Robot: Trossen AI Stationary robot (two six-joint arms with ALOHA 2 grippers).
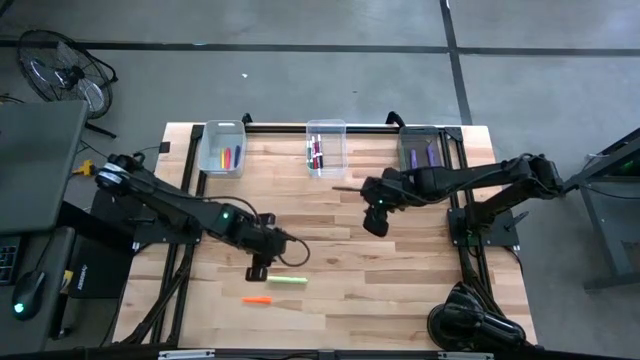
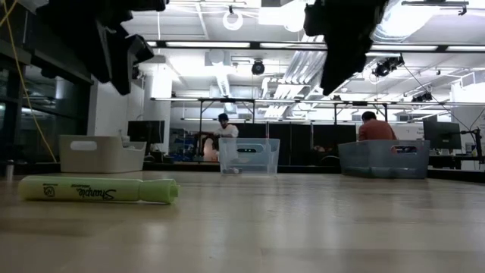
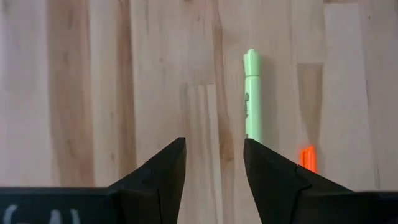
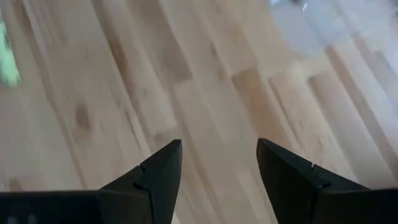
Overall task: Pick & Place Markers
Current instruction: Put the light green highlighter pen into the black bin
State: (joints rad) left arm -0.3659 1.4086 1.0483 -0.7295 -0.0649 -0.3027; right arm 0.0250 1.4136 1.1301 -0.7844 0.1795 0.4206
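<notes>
Light green marker (image 2: 97, 189) nearest, barrel reads "Sharpie" (script lettering); nothing gripped.

we see our left arm stretched from the table's left edge toward its middle, its left gripper (image 1: 259, 270) pointing down with fingers (image 3: 163, 174) parted and empty, while our right arm reaches in from the right, its right gripper (image 1: 376, 222) likewise spread wide, holding nothing.

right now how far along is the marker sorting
Mostly done: markers already lie in the three bins. Nothing is in hand; the left pincer stands open over the light green marker, and the right pincer is open too. Left: that one and the orange marker.
</notes>
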